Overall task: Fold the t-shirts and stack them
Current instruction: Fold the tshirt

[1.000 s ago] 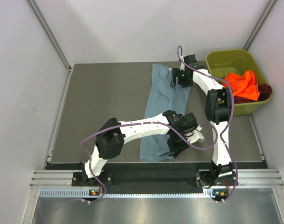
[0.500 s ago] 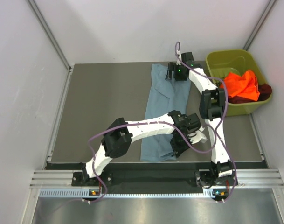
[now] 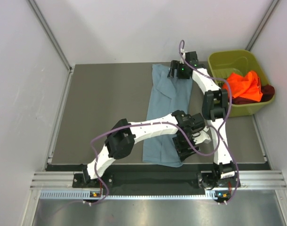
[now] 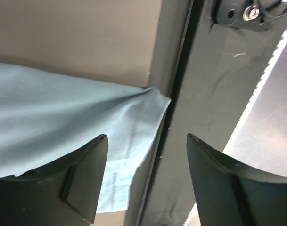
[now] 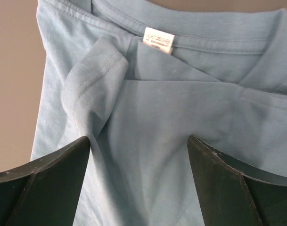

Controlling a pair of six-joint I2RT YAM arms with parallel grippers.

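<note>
The blue-grey t-shirt (image 3: 168,110) lies as a long folded strip running from the far side of the table to its near edge. My left gripper (image 3: 184,149) hovers open over the near hem; in the left wrist view the shirt's corner (image 4: 143,106) rests on the table edge with nothing between the fingers (image 4: 86,174). Open too, my right gripper (image 3: 179,71) hangs over the collar end. The right wrist view shows the collar label (image 5: 158,37) and a folded-in sleeve (image 5: 94,80). An orange t-shirt (image 3: 244,84) and a maroon one (image 3: 268,91) lie in the bin.
The olive-green bin (image 3: 228,59) stands at the table's far right corner, close to the right arm. The dark table (image 3: 105,108) extends left of the shirt. Grey walls enclose the sides, and a metal rail (image 3: 157,179) runs along the near edge.
My left gripper has opened and let go of the blue-grey shirt's near hem, which now lies at the table edge. The right gripper has shifted slightly toward the far end.
</note>
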